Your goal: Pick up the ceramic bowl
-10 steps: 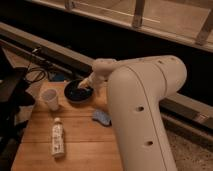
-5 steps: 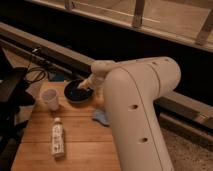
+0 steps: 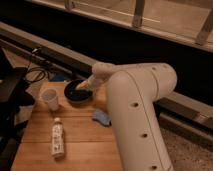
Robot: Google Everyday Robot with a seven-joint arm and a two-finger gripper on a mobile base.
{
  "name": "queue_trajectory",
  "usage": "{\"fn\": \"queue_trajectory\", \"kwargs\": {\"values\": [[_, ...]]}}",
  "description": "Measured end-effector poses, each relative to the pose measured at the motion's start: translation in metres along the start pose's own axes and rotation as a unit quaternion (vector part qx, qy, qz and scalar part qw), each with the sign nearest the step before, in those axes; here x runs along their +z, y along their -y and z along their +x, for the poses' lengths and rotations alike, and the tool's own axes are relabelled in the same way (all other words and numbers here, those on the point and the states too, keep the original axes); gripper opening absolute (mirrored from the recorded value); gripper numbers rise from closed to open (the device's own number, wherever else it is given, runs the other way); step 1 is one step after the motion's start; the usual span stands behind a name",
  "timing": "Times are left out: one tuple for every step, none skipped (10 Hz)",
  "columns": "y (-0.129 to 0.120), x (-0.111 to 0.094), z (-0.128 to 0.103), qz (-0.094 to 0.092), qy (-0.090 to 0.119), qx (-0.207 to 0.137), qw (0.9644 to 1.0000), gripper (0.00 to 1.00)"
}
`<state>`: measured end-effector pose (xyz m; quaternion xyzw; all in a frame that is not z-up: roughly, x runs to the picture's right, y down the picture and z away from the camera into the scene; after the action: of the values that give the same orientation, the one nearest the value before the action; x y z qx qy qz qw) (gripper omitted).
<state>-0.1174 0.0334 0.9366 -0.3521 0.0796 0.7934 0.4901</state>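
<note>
Gripper (image 3: 86, 85) sits at right rim of round glossy black ceramic bowl (image 3: 74, 94), at far end of light wooden table (image 3: 85, 147); clenched or released, cannot tell. Nearest: white plastic bottle (image 3: 58, 141) lying flat. Then crumpled blue cloth (image 3: 101, 118) beside bulky white robot arm (image 3: 137, 110). Small translucent white cup (image 3: 50, 98) stands just left of bowl, apart. Black cables (image 3: 35, 75) beyond table.
</note>
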Motion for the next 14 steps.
{"fn": "queue_trajectory", "kwargs": {"values": [[0.001,0.006,0.0,-0.003,-0.009,0.001,1.0,0.8],[0.003,0.011,0.002,-0.005,-0.018,0.004,0.9998,0.8],[0.003,0.017,0.003,-0.008,-0.026,0.006,0.9996,0.8],[0.002,0.02,0.003,-0.01,-0.032,0.008,0.9994,0.78],[0.003,0.021,0.004,-0.008,-0.033,0.008,0.9994,0.73],[0.005,0.019,0.004,-0.005,-0.032,0.006,0.9995,0.6],[0.006,0.019,0.004,-0.005,-0.033,0.006,0.9994,0.5],[0.005,0.018,0.005,-0.005,-0.033,0.006,0.9994,0.46],[0.004,0.018,0.005,-0.004,-0.033,0.005,0.9994,0.35],[0.003,0.017,0.005,-0.003,-0.033,0.004,0.9994,0.28],[0.0,0.015,0.005,-0.003,-0.033,0.003,0.9994,0.24],[-0.001,0.01,0.005,-0.002,-0.035,0.002,0.9994,0.22],[-0.001,0.007,0.003,-0.003,-0.035,0.0,0.9994,0.18],[-0.003,0.005,0.003,-0.003,-0.035,-0.002,0.9994,0.12]]}}
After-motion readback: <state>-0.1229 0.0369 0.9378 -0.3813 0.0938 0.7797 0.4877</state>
